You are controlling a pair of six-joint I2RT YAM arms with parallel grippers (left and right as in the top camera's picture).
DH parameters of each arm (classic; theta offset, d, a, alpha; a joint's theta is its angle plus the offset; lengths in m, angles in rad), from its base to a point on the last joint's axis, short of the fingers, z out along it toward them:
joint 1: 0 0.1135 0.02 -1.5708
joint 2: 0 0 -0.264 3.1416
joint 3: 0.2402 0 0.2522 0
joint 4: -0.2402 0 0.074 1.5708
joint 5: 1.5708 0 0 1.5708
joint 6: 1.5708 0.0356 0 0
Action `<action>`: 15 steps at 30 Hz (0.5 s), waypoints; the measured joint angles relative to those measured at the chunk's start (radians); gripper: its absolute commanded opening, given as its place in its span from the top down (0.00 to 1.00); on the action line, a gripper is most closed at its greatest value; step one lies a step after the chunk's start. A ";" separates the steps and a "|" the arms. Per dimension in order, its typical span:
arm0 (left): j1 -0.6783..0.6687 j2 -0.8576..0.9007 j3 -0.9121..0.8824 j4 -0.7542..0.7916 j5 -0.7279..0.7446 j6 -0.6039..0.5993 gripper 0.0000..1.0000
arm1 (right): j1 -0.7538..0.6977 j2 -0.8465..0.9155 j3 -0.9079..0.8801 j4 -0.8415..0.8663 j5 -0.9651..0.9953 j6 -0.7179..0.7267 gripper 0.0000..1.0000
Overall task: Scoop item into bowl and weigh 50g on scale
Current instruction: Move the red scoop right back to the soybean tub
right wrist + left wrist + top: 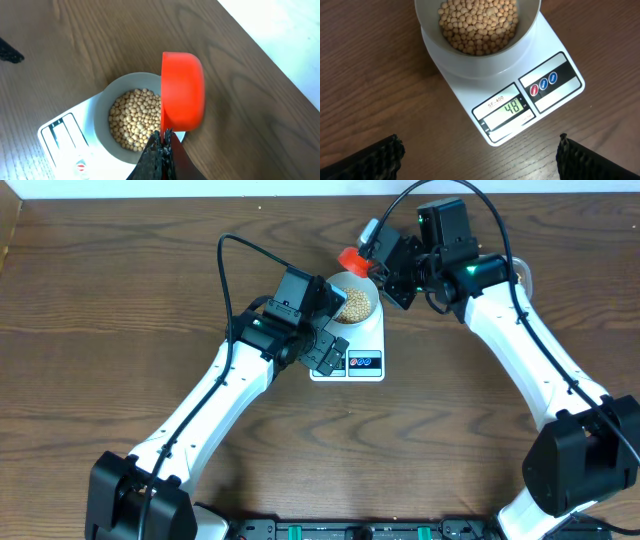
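Top-up step: my right gripper [161,144], clamped on the red scoop [182,90] tilted over the bowl [470,70] of beans [477,25], my left gripper [480,160] spread empty; the scale [470,97] reads 48, so I judge only a few more beans are needed.

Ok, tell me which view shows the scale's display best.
Left wrist: the display faces the camera close up and reads 48. Overhead, the scale is small and the left gripper covers part of its front. Right wrist shows only a blurred, unreadable corner.
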 measured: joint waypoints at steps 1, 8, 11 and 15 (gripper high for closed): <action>0.000 0.000 0.000 0.000 0.000 0.000 0.00 | -0.006 -0.002 0.000 0.005 0.000 0.024 0.99; 0.000 0.000 0.000 0.000 0.000 0.000 0.01 | -0.197 -0.073 0.000 -0.016 -0.009 0.238 0.99; 0.000 0.000 0.000 0.000 0.000 0.000 0.01 | -0.278 -0.097 0.000 -0.048 -0.011 0.290 0.99; 0.000 0.000 0.000 0.000 0.000 0.000 0.00 | -0.377 -0.103 0.000 -0.129 -0.008 0.334 0.99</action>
